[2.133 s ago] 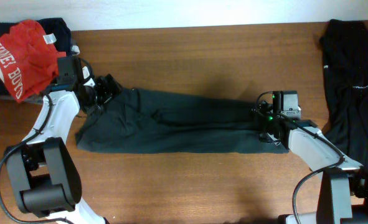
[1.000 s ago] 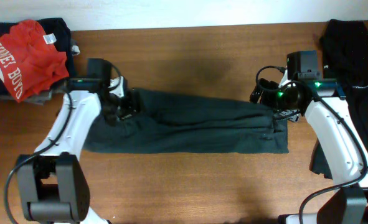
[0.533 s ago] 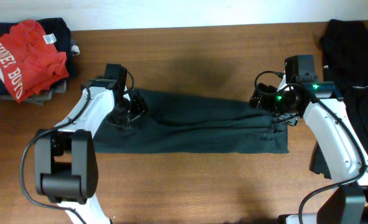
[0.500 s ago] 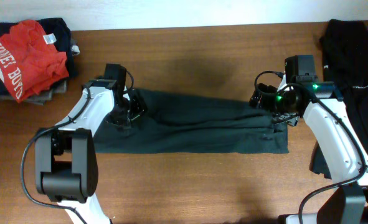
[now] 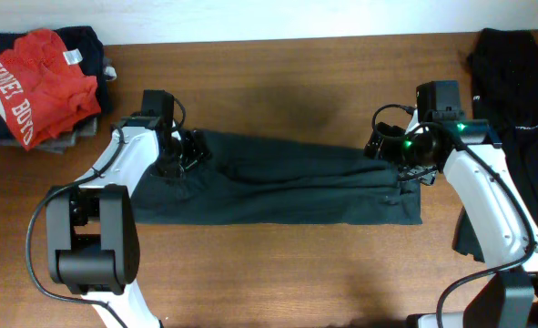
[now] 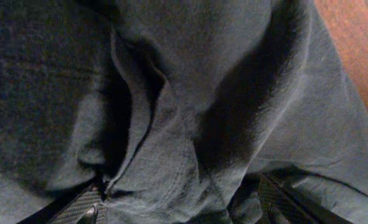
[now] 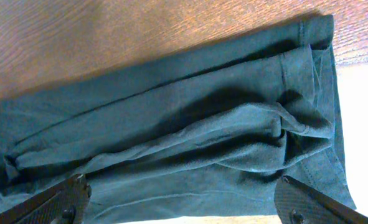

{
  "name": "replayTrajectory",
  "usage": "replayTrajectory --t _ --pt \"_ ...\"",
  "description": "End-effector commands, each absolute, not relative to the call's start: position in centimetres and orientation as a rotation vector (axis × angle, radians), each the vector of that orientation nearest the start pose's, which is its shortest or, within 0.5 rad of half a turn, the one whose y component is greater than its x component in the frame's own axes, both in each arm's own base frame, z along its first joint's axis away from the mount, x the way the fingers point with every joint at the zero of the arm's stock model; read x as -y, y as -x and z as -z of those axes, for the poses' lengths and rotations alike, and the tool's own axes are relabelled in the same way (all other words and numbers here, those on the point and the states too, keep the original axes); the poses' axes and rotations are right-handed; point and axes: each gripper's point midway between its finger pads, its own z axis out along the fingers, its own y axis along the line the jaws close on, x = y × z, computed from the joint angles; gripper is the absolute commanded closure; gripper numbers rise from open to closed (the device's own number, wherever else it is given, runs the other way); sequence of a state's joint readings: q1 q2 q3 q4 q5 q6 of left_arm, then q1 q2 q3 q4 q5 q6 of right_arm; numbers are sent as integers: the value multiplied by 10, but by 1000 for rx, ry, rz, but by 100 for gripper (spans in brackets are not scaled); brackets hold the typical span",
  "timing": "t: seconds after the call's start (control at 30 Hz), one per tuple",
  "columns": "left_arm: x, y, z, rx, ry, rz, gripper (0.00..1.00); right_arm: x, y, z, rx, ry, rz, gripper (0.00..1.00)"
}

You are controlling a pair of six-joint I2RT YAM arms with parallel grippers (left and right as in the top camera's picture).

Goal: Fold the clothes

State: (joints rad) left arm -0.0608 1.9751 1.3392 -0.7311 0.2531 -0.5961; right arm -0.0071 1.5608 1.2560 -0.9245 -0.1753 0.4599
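We see a brown wooden worktop (image 5: pixel 278 73), and across its middle lies a dark grey-green cloth garment (image 5: pixel 278 187), drawn out into a long narrow band with creased layers along its length. We judge it folded lengthwise only; the crosswise folds are not yet made. At the right edge a black cloth garment (image 5: pixel 514 118) lies in a loose heap and looks unfolded. In the far left corner is a small pile with a rumpled red shirt with white lettering (image 5: pixel 36 77) on top of dark folded cloth (image 5: pixel 77 41). How many pieces lie under the red one we cannot tell. So we count one garment in hand, one black one waiting, one red one, and one pile. Of the two arms, the left fingers (image 6: pixel 81 208) stand apart over bunched cloth at the band's left end. The right fingers (image 7: pixel 59 199) are spread wide above its right end, gripping nothing.
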Motion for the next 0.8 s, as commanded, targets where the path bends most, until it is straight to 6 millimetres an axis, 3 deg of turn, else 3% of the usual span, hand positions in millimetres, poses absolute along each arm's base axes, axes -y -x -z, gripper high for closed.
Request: replayTrajectory --t 0.0,0.07,0.17,0.2,0.33,0.43,0.57,0.77 --pt "67 -408 -25 -2882 765 456 23 -27 -348 -129 -2773 -608 -353 1" --pt "67 -409 -25 -2875 761 458 23 -27 -348 -129 -2773 -608 -353 1" --pt "67 -414 -26 -2855 752 465 33 -27 -348 -129 -2772 -608 -353 1" --pt "67 -417 -27 -2847 748 468 42 -26 -348 -129 -2772 -608 -353 1" --pt "67 -417 -27 -2844 747 468 58 -27 -348 -129 -2773 -608 -353 1" --pt "67 -419 -28 -2836 743 471 76 -27 -348 -129 -2773 -608 -353 1" --pt "68 -431 -31 -2787 720 488 94 -27 -348 -129 -2773 -608 -353 1" --pt "70 -440 -35 -2752 701 503 99 -27 -347 -128 -2780 -611 -352 1"
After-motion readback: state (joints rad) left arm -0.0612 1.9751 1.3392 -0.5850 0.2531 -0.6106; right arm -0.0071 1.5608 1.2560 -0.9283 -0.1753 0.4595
